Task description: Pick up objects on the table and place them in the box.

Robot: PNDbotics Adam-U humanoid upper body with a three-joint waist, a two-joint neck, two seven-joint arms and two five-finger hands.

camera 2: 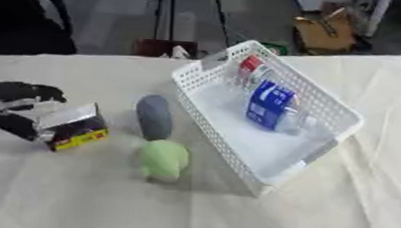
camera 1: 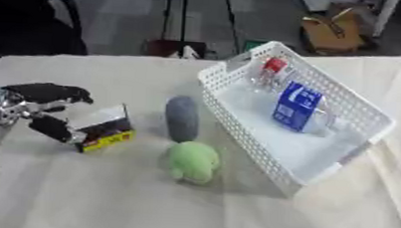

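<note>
Left eye view, cream-clothed table (camera 1: pixel 103 200), left robot hand (camera 1: pixel 51 109) open at small carton (camera 1: pixel 103 127)

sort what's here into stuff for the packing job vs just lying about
Job: white basket, blue-labelled bottle and red-labelled bottle inside it, small box by the left hand, grey oval object, green plush.
Lying about: cardboard box on the floor.

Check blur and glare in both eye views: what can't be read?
Left eye view: soft all over; the print on the blue-labelled bottle in the white basket is unreadable, and the basket floor washes out pale. Right eye view: the same softness; the green plush is smeared, its shadow faint on the cloth; the left hand is a dark blob by the small box.
</note>
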